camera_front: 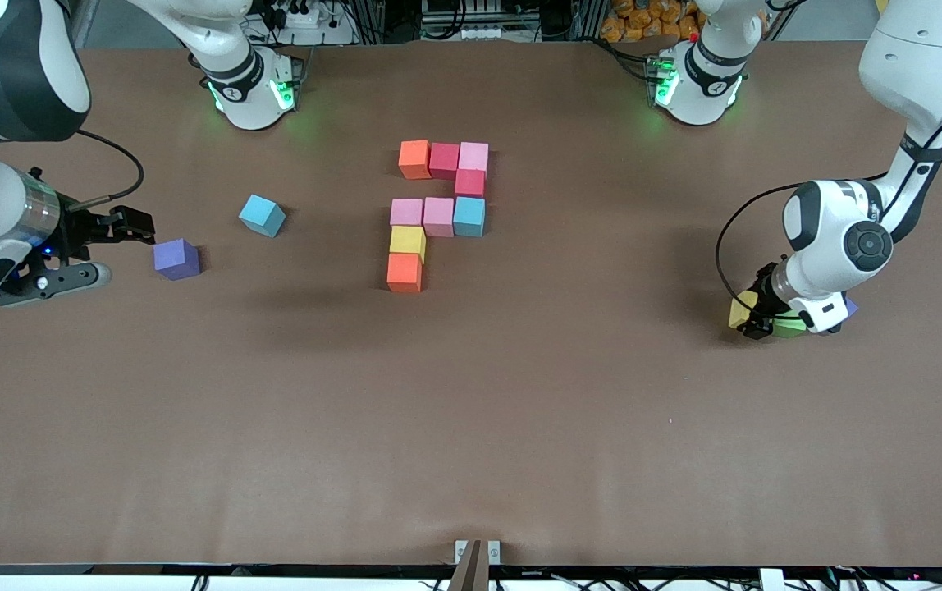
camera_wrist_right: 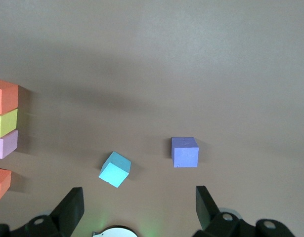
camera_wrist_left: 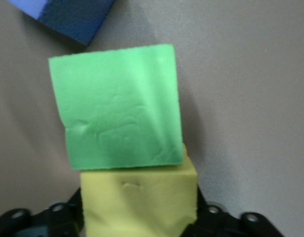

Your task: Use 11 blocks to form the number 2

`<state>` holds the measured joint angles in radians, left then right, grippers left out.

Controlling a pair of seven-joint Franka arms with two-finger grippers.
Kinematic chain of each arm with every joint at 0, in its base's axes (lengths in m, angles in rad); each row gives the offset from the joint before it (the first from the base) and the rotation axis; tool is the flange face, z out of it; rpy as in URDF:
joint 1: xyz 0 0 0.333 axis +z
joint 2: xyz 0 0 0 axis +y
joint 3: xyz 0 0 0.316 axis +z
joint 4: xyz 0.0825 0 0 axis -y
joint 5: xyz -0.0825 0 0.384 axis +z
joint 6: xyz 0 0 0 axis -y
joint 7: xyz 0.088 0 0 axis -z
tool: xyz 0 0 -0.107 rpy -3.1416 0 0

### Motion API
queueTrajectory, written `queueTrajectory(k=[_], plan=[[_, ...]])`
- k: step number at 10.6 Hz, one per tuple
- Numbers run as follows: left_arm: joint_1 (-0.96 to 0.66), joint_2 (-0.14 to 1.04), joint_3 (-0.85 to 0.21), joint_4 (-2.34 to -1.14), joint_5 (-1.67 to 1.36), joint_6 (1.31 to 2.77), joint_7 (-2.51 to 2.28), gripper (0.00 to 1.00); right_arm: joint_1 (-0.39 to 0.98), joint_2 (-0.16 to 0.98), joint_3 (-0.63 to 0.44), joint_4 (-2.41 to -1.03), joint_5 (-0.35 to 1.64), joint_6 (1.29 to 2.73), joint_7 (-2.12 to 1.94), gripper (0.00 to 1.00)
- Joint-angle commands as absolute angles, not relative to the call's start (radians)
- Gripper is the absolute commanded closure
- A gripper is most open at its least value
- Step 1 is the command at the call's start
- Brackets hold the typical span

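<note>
Yellow block (camera_wrist_left: 139,202) between left end effector (camera_wrist_left: 137,222) fingers

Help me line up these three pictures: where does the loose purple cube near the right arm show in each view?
Front view: the small matte purple cube lies on the brown table, toward the right arm's end, beside the right hand.
Left wrist view: not in it.
Right wrist view: it sits between the open fingers, farther off.
Shared landmark: the loose light blue cube lies beside it in both views.

Front camera high overhead; wrist cameras seemingly close.
</note>
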<state>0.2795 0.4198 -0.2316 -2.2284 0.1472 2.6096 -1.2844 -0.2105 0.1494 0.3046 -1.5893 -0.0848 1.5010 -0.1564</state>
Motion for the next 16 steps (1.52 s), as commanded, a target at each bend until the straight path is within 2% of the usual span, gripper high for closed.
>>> queueTrajectory(k=[1,4,7,14,16], plan=[[0.279,0.411,-0.244,-2.224,0.169,2.615,-1.275,1.00,-0.235,0.118,0.322,-1.614,-0.067,1.496,-0.169,0.00],[0.279,0.380,-0.340,-2.169,0.169,2.512,-1.270,1.00,-0.235,0.115,0.322,-1.614,-0.067,1.493,-0.169,0.00],[0.275,0.385,-0.428,-2.005,0.167,2.294,-1.276,1.00,-0.233,0.115,0.322,-1.614,-0.067,1.494,-0.169,0.00],[0.065,0.396,-0.433,-1.839,0.170,2.181,-1.259,1.00,-0.235,0.118,0.322,-1.612,-0.067,1.494,-0.169,0.00],[-0.004,0.422,-0.433,-1.800,0.170,2.180,-1.113,1.00,-0.236,0.120,0.322,-1.614,-0.067,1.496,-0.170,0.00]])
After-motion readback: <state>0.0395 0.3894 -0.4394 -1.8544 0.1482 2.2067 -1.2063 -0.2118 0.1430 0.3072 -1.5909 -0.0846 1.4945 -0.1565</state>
